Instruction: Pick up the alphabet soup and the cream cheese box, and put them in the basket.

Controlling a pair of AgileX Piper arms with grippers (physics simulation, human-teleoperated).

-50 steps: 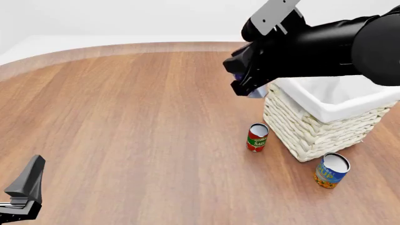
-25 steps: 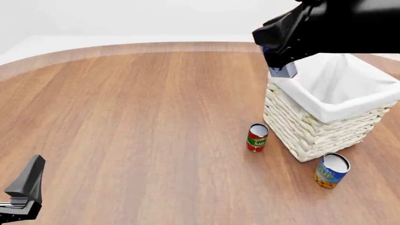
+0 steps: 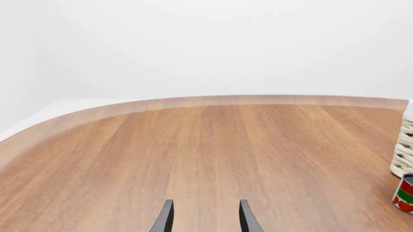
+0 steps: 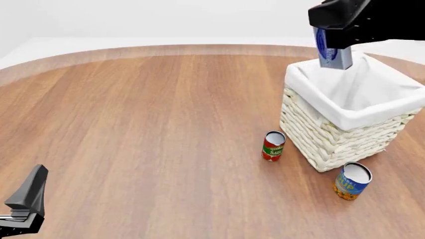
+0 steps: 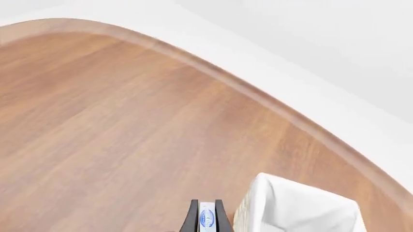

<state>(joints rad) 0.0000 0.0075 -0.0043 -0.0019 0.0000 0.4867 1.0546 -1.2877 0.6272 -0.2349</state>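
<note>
Table point(image 4: 146, 114): you work on a brown wood top with a round far edge; white walls behind it.
Basket point(image 4: 332, 134): your landmark, white and woven, with a cloth liner.
Right gripper point(image 4: 334, 50): up above the basket's far left rim, pinched tight on the cream cheese box point(image 4: 332, 52), which hangs on edge.
Alphabet soup point(image 4: 352, 181): standing on the table just in front of the basket.
Tomato sauce can point(image 4: 273, 146): standing just left of the basket.
Left gripper point(image 3: 203, 220): far left of the basket, fingers look spread apart, holding nothing; only the tips show.
</note>
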